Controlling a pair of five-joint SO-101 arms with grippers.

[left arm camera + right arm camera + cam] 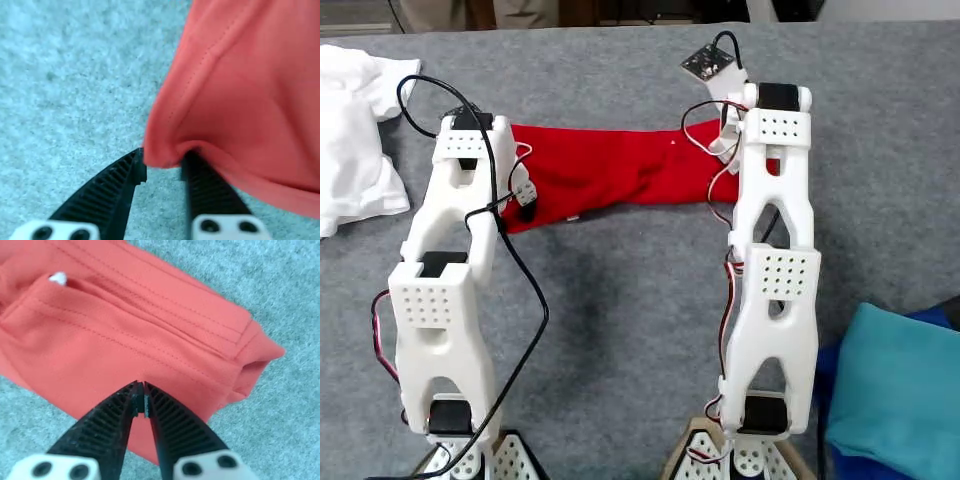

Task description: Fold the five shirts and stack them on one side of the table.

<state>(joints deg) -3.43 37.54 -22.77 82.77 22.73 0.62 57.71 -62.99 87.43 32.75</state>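
On my left gripper [163, 164] the black ribbed fingers [120, 185] are closing on a bunched fold at the edge of the red shirt [240, 100], a soft stitched knit. The fold fills the gap between the tips and touches both, and the cloth rises away from them.

On my right gripper [140, 398] the fingertips [167, 420] meet with almost no gap and press against the same shirt beside a double-stitched hem. I cannot tell whether a layer is pinched between them. A small white tag [57, 277] pokes out of a seam farther along.

From the high camera, with twelve o'clock at the far edge of the table, the shirt lies as a long crumpled band just past the centre, toward twelve. It runs from the nine o'clock side to the three o'clock side, and each end is under one wrist. The white left arm [450, 260] reaches up from seven o'clock and the white right arm [775, 250] from five o'clock, both pointing toward twelve.

All of this is on the grey felt-covered table [620, 320]. At ten o'clock, well apart from the red band, sits a crumpled white cloth heap [355, 130]. At four o'clock, just beside the right arm's base, there is a folded teal cloth [895, 380] on top of a blue cloth [932, 318] at the table's edge.
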